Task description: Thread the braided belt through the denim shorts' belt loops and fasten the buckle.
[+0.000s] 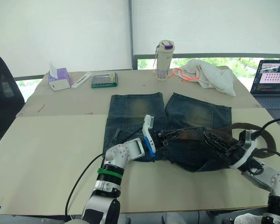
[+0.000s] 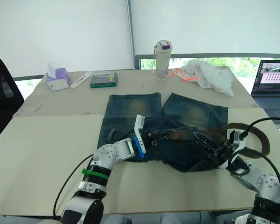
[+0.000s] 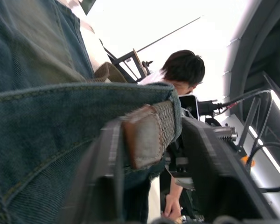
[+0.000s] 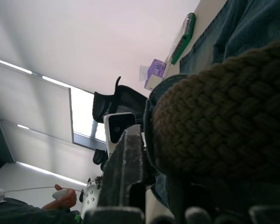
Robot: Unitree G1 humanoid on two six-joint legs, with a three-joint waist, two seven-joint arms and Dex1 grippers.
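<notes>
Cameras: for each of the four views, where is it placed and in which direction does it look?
Left eye view: on the head, looking forward and down at the table; both arms show, left gripper and right gripper on the denim shorts.
Right eye view: beside it, same scene.
Left wrist view: along the left fingers, at the braided belt.
Right wrist view: along the right fingers, at the belt's braid.
All four share belt and shorts.

One denim shorts [image 1: 177, 121], one braided belt [image 1: 252, 128], one bottle [image 1: 164, 53], one laptop [image 1: 272, 81].
</notes>
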